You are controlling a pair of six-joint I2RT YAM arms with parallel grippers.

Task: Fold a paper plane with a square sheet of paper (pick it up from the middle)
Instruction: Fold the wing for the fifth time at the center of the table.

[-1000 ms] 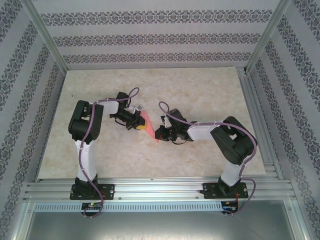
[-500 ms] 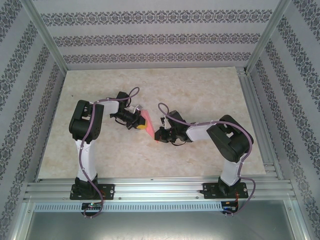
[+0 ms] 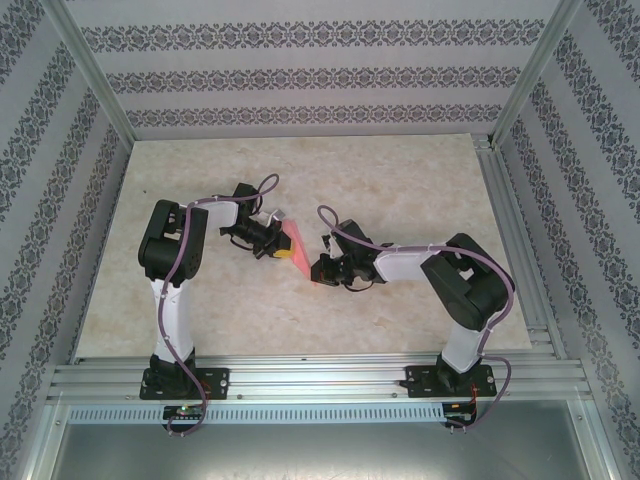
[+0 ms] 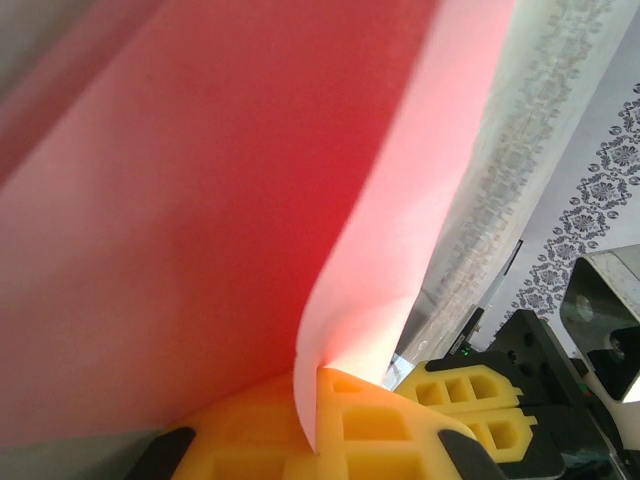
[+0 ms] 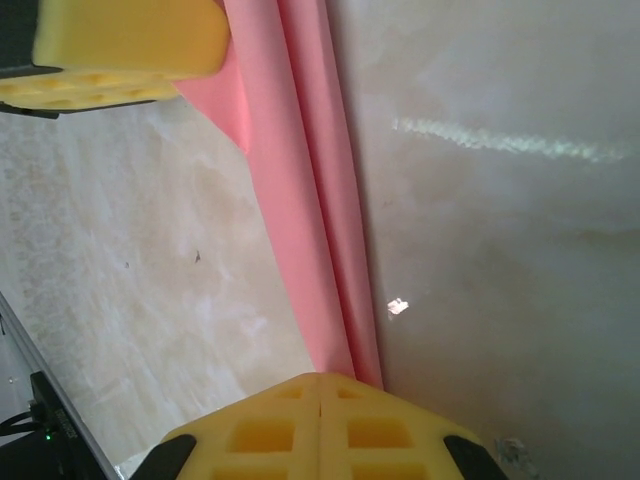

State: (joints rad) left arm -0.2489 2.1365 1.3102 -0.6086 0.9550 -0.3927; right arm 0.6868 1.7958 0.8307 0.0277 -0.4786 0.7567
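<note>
The pink-red sheet of paper (image 3: 300,243) is stretched in the air between my two grippers, above the middle of the table. My left gripper (image 3: 284,251) is shut on its upper left end. In the left wrist view the paper (image 4: 200,220) curls up out of the closed yellow fingertips (image 4: 380,425). My right gripper (image 3: 322,270) is shut on the lower end. In the right wrist view the paper (image 5: 305,210) runs as a narrow strip of folded layers into my right gripper (image 5: 320,385). Its overall shape I cannot tell.
The marbled beige table (image 3: 400,180) lies beneath, with an aluminium frame rail (image 3: 510,240) along its right side and patterned walls around. The left gripper's yellow pad (image 5: 130,45) sits at the top left of the right wrist view, and the right gripper's pads (image 4: 470,395) show past the paper in the left wrist view.
The right arm swayed slightly to the left and came back. Both grips and the paper look the same.
</note>
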